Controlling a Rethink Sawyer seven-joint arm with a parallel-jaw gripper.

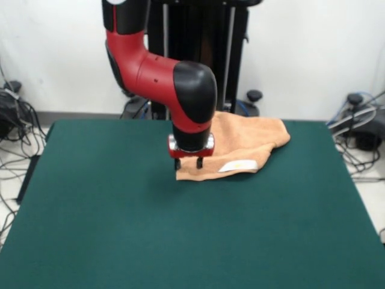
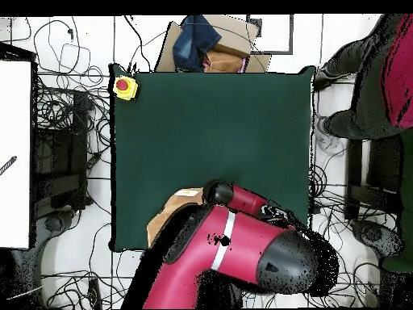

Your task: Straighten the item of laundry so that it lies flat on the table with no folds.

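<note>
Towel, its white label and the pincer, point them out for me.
towel [image 1: 252, 135]: front view, upper folded layer.
white label [image 1: 237, 165]: front view, middle of the label.
pincer [image 1: 188, 163]: front view, between the two tips.

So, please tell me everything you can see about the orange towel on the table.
The towel is a peach-orange cloth that looks like soft terry. It is not flat: it lies bunched and folded over itself, with a small white label showing on its near edge. It rests on the dark green table, on the half where the robot stands. The gripper stands with its fingers apart, over the towel's near corner; contact cannot be told. In the overhead view the arm hides most of the towel.
</note>
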